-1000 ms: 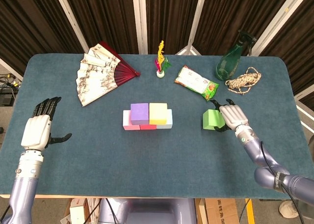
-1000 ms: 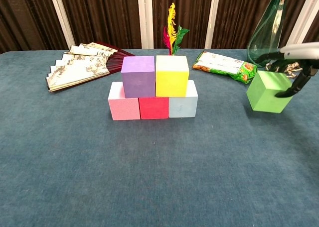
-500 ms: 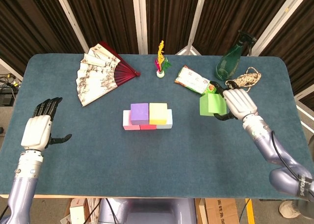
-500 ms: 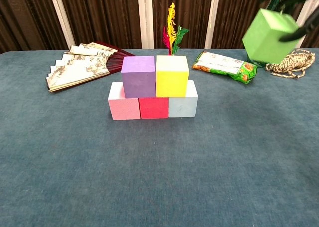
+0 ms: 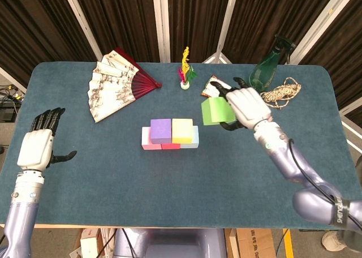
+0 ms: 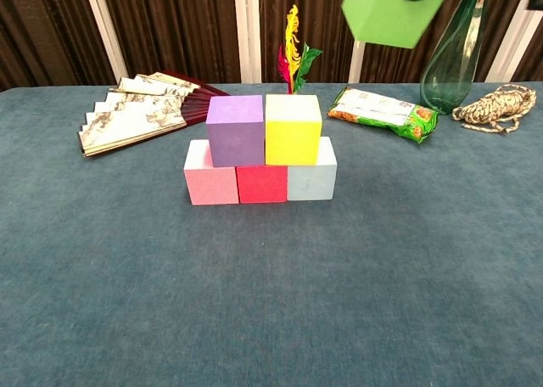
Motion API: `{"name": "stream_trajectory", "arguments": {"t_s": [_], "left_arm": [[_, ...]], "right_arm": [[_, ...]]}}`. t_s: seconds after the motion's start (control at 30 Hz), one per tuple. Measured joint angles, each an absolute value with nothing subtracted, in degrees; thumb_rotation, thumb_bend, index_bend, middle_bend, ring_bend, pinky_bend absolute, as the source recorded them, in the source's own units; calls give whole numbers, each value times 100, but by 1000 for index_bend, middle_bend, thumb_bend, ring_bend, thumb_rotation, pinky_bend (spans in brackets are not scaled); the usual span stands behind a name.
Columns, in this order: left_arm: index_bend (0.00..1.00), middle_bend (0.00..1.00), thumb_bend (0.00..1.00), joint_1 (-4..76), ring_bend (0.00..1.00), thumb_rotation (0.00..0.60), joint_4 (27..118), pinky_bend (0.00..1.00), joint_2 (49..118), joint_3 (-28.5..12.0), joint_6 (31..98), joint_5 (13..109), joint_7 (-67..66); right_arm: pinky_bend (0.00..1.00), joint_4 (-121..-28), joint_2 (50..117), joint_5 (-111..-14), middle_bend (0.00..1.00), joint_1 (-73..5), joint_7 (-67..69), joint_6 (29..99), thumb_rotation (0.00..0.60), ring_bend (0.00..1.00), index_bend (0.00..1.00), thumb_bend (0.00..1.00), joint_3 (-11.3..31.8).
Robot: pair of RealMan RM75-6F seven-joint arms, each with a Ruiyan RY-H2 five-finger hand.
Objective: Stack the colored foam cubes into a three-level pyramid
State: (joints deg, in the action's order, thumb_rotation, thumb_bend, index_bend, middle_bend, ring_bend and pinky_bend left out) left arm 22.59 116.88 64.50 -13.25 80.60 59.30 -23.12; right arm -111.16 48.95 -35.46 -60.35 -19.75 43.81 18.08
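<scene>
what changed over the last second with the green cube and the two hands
The right hand, holding the green foam cube, lifted it off the blue table and carried it left toward the stacked foam cubes; it now hangs in the air up and to the right of the yellow foam cube. The open left hand shifted slightly. The five stacked cubes stayed put.

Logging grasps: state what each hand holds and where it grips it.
The right hand holds the green cube in the air, fingers on its far and near sides. The left hand holds nothing, fingers apart.
</scene>
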Motion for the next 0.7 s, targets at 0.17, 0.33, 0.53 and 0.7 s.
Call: {"name": "stream_trajectory", "arguments": {"t_s": [0.17,0.33,0.53,0.7], "left_arm": [[0,37,166,2236,0,600,11695,2,6370,-1385,8060,5863,-2179],[0,37,166,2216,0,600,11703,2,6245,-1427,7965,5764,-2006],[0,37,166,2194,0,600,11699,1,6138,-1463,7887,5674,-1841],[0,37,166,2191,0,600,11710,2,6099,-1476,7828,5612,-1746]], "right_arm": [[40,-11297,5112,-2412,467,-6881,-2820,4638,600,299,0,300,1688],[41,-11363,5539,-1304,467,-7729,-3576,5039,600,299,0,300,1559],[40,-11207,6274,-241,468,-8581,-4356,5537,600,298,0,301,1405],[40,-10939,6725,386,467,-8924,-4762,5855,600,292,0,300,1318]]}}
